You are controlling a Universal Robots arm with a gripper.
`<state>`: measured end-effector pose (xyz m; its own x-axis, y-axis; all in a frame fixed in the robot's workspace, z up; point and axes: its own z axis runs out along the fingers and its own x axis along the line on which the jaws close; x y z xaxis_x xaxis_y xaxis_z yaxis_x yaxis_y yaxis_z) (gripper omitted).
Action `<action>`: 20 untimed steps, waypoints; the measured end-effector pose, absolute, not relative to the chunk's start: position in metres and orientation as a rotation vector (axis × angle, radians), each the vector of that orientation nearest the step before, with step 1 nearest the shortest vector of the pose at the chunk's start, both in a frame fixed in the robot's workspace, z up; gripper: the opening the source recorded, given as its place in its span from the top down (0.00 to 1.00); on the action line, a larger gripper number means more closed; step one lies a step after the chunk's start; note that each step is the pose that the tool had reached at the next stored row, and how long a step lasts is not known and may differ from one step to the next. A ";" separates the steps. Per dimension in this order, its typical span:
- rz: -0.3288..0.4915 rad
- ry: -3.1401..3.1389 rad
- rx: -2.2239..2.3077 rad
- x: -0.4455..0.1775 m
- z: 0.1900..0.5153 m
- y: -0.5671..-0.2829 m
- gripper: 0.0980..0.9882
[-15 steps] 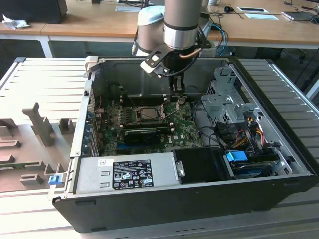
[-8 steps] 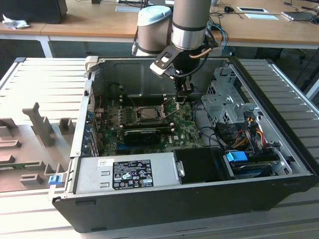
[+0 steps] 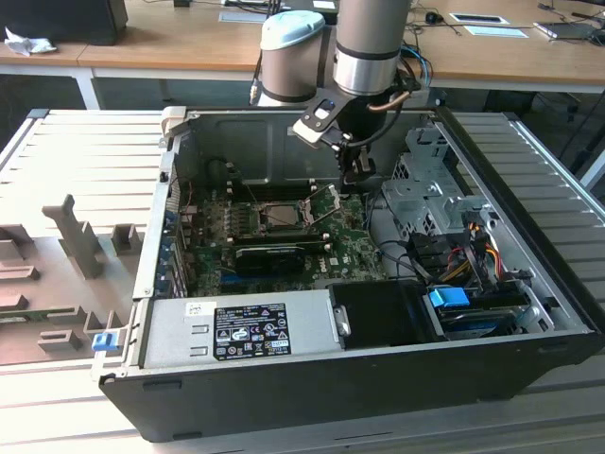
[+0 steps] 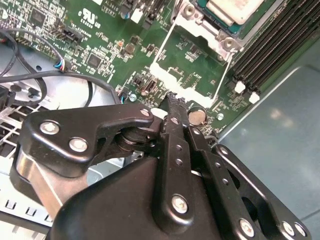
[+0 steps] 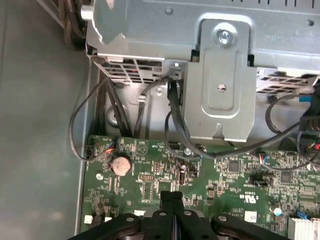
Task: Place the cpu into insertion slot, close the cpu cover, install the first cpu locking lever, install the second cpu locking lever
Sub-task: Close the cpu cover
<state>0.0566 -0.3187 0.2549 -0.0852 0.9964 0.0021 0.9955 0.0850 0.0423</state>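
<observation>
The cpu [image 3: 282, 216] [image 4: 234, 9] lies silver side up in the insertion slot [image 3: 260, 219] [image 4: 226, 36] on the green board. The cpu cover [image 3: 324, 200] [image 4: 186, 86] stands swung open beside the slot, on the exterior view's right. Green board shows through its cut-out. My gripper [image 3: 357, 178] [image 4: 172, 100] [image 5: 171, 197] hangs just past the cover's free edge, close above the board. Its black fingers [image 4: 175, 130] are pressed together, shut with nothing between them. A thin wire lever [image 4: 231, 50] runs along the cover's side.
A long black card [image 3: 269, 255] sits in front of the slot, and the power supply [image 3: 250, 326] lies nearer still. A metal drive cage [image 3: 430, 180] [image 5: 220, 95] with cables rises on the exterior view's right. Black memory slots [image 4: 280, 45] flank the socket. A coin battery [image 5: 120, 165] lies near the fingers.
</observation>
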 end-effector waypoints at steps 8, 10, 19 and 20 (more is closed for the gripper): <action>0.045 2.297 2.108 0.063 0.245 -0.317 0.99; 0.040 2.299 2.110 0.063 0.245 -0.317 0.99; 0.020 2.310 2.120 0.054 0.245 -0.317 0.99; 0.020 2.310 2.120 0.051 0.245 -0.317 0.99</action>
<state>0.0513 -0.3171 0.2447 -0.0857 0.9963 0.0040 0.9962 0.0857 0.0136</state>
